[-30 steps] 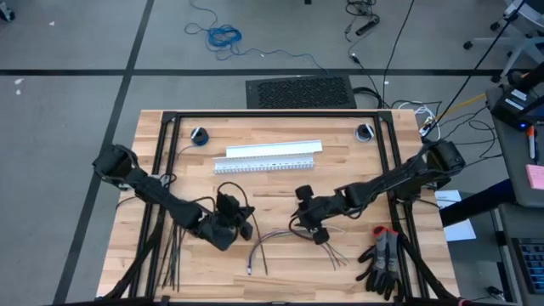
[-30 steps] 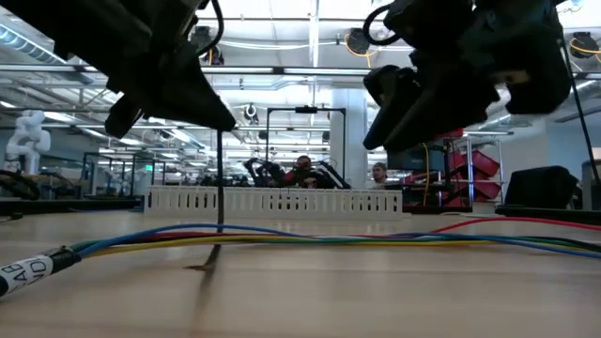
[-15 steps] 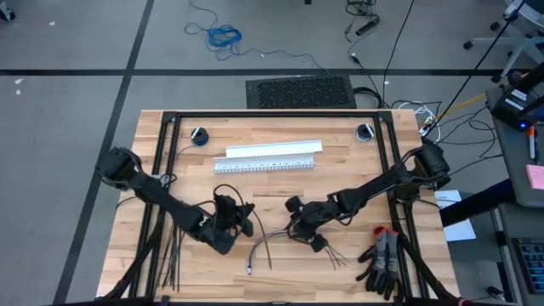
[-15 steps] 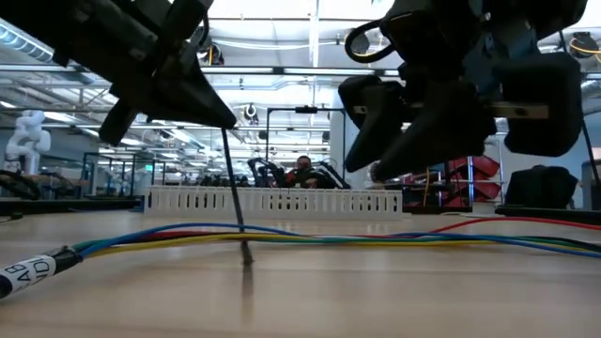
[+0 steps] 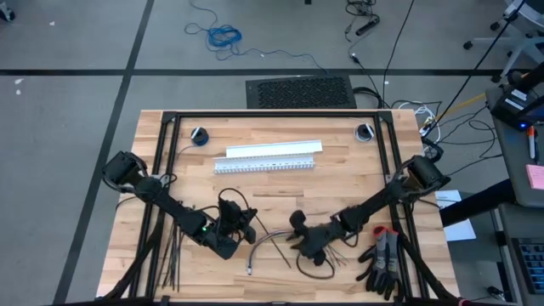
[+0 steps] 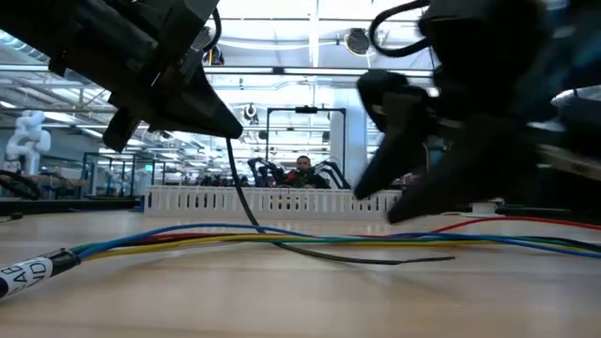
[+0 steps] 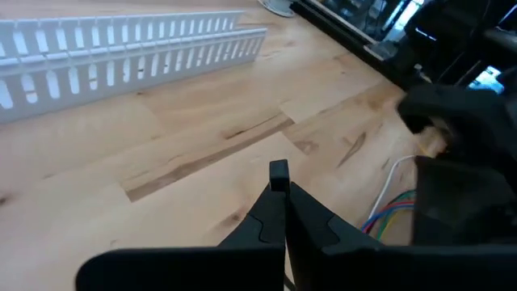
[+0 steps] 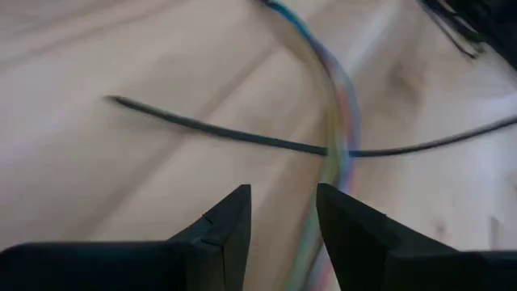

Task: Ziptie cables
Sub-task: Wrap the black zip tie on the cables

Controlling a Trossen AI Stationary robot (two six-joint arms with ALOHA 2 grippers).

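The cables (image 5: 263,246) are a bundle of thin coloured wires lying in an arc on the table's near middle; in the low view the cables (image 6: 141,242) run flat across the wood. A black ziptie (image 6: 357,258) comes down from my shut left gripper (image 5: 243,229) and lies over the cables (image 8: 333,97) crosswise. My right gripper (image 5: 308,249) is open, low over the bundle just right of the crossing, touching nothing; in its wrist view the ziptie (image 8: 202,125) lies ahead of its fingers. My left gripper (image 7: 279,194) pinches the ziptie near its head end (image 7: 279,168), which sticks out just past the fingertips. The fingers slant down from the table's left. The strip hangs below them (image 6: 235,174), bends, and its free length (image 6: 413,260) rests on the cables and the table.
Several spare zipties (image 5: 172,255) lie at the table's near left. A white slotted channel (image 5: 268,157) lies across the far middle. Dark gloves (image 5: 382,259) with red trim sit at the near right corner. Bare wood lies between the channel and the grippers.
My right gripper has moved toward the table's near edge, coming down over the cables. My left gripper has shifted a little toward the near edge. The ziptie, which hung nearly upright with its tip on the table, now lies bent along the table across the cables.
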